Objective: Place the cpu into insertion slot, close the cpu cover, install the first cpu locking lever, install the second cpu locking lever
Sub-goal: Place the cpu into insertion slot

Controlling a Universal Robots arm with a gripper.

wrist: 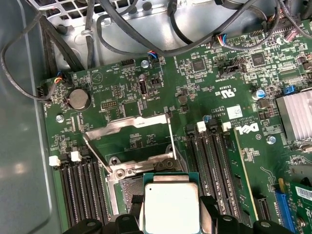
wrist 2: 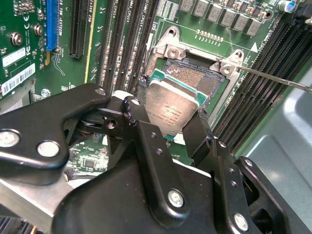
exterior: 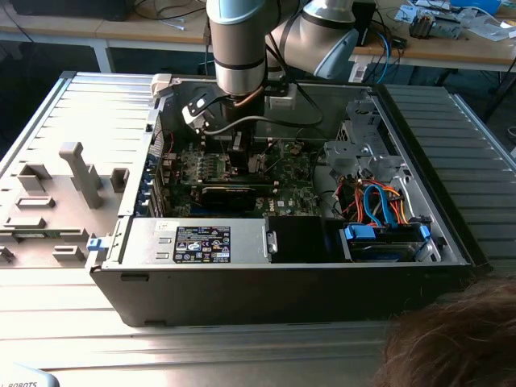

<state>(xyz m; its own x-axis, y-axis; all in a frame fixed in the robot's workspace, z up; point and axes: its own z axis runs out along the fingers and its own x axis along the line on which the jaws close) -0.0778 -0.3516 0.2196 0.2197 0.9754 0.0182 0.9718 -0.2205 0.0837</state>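
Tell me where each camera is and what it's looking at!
Exterior view: off the arm, looking down into the open computer case; the arm reaches in; a person's hair is at the edge.
Second wrist view: on the arm, looking past the hand at the cpu it grips over the insertion slot.
First wrist view: also on the arm, looking across the motherboard and raised cpu cover; the hand's fingers peek in.
Shared: both wrist views show the cpu and the slot.

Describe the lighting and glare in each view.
Second wrist view: the cpu, gripped by the claw, has a soft sheen. First wrist view: its pale top is evenly lit. Exterior view: the computer case is shadowed inside, the ribbed table before it bright.
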